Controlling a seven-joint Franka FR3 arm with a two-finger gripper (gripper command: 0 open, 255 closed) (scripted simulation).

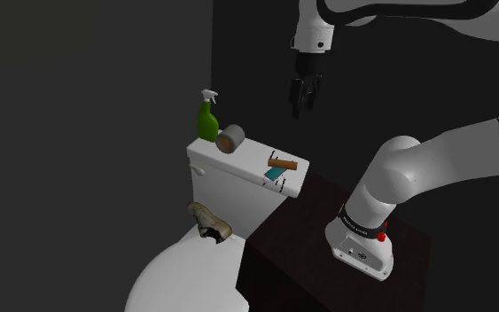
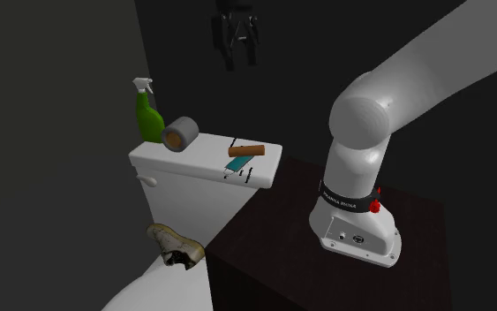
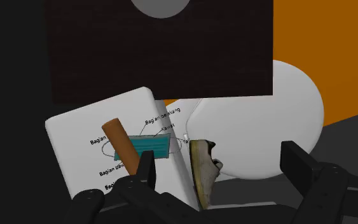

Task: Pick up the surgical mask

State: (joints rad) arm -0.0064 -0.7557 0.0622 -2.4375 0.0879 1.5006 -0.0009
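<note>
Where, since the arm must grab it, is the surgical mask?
In the shoulder view, the teal mask lies on the tank lid, right end, by the brown cylinder.

- Tank lid [image 3: 75,137]: white flat slab carrying black printed labels with thin leader lines.
- Surgical mask [image 3: 153,146]: teal, pleated, lying flat near the stand end of the lid.
- Cylinder [image 3: 123,147]: brown, on the lid, lying across one end of the mask.
- Shoe [image 3: 203,175]: pale and worn, off the lid, just beside its long edge.
- Toilet seat [image 3: 266,121]: white and rounded, beyond the shoe from the lid.
- Stand [image 3: 161,48]: dark, overlapping one end of the lid.
- Floor [image 3: 323,51]: orange, past the seat.
- Gripper [image 3: 220,162]: black, over the lid's edge and the shoe, fingers [image 3: 147,170] apart, clasping nothing.
</note>
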